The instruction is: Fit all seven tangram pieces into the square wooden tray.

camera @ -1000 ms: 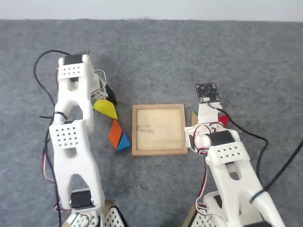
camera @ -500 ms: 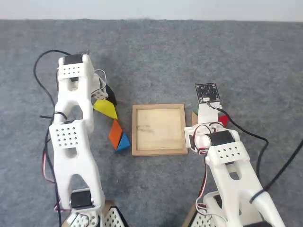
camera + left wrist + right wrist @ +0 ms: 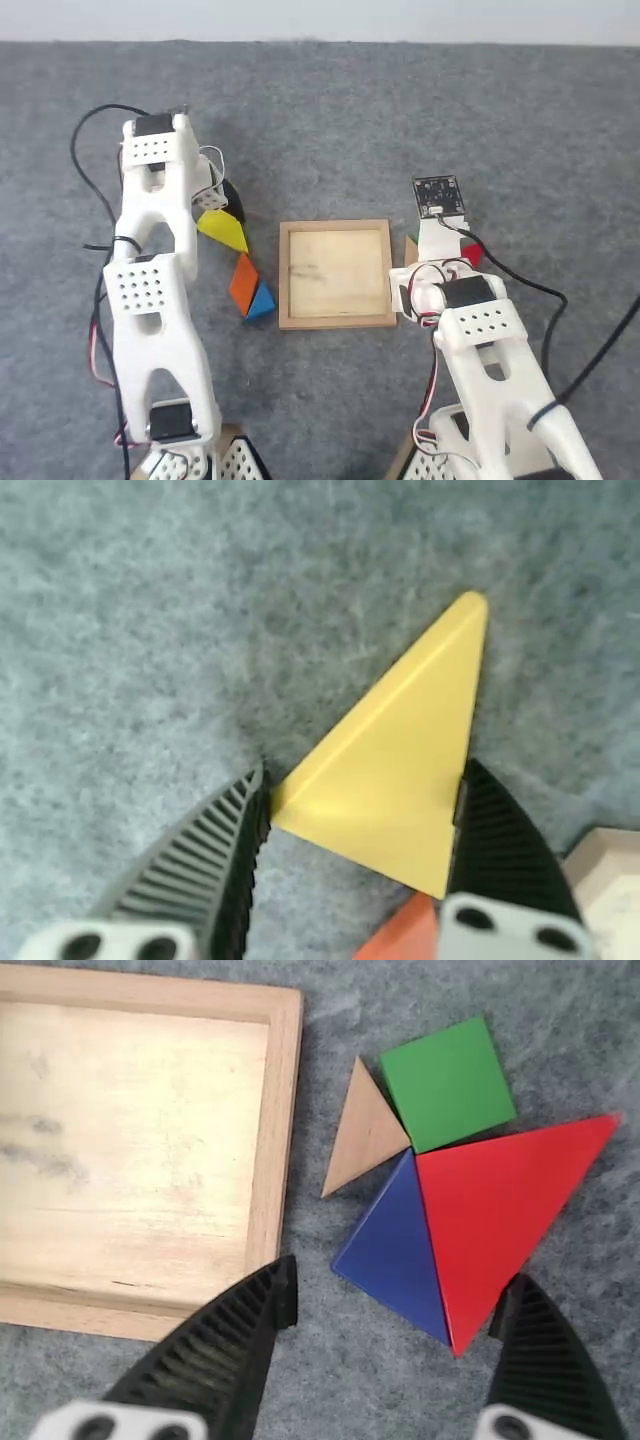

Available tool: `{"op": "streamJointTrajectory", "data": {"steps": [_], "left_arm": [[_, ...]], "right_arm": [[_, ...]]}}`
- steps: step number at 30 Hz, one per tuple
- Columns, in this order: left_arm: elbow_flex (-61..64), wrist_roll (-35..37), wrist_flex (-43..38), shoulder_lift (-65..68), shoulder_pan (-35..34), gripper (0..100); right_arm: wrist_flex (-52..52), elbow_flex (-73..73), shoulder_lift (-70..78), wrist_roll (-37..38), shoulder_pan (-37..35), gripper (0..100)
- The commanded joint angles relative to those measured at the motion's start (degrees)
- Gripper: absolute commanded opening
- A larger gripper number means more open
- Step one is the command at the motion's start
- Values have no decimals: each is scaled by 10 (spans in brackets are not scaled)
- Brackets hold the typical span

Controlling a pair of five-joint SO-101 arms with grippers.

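Note:
The empty square wooden tray [image 3: 284, 275] lies between the arms. Left of it, the yellow triangle [image 3: 395, 755] lies on the carpet with my left gripper [image 3: 362, 780] closing on it, one finger at a corner and one on the opposite edge. An orange parallelogram [image 3: 243, 280] and a small blue triangle [image 3: 262, 300] lie just beyond it toward the tray. My right gripper [image 3: 402, 1282] hangs open above a cluster right of the tray: red triangle [image 3: 500, 1200], dark blue triangle [image 3: 395, 1245], green square [image 3: 447, 1082] and tan triangle [image 3: 362, 1132].
Grey carpet covers the whole table. The tray's right rim [image 3: 272, 1140] runs close to the tan triangle. Open carpet stretches beyond the tray at the back. Black cables [image 3: 85, 180] trail along both arms.

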Motion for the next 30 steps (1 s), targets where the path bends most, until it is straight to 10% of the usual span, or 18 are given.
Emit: {"op": "streamJointTrajectory", "data": {"steps": [1, 30], "left_arm": [[9, 0, 13, -1, -4, 236], [15, 1, 26, -55, 80, 125]], "right_arm": [[-9, -32, 0, -6, -1, 318], [-9, -32, -3, -5, 0, 318]]}}
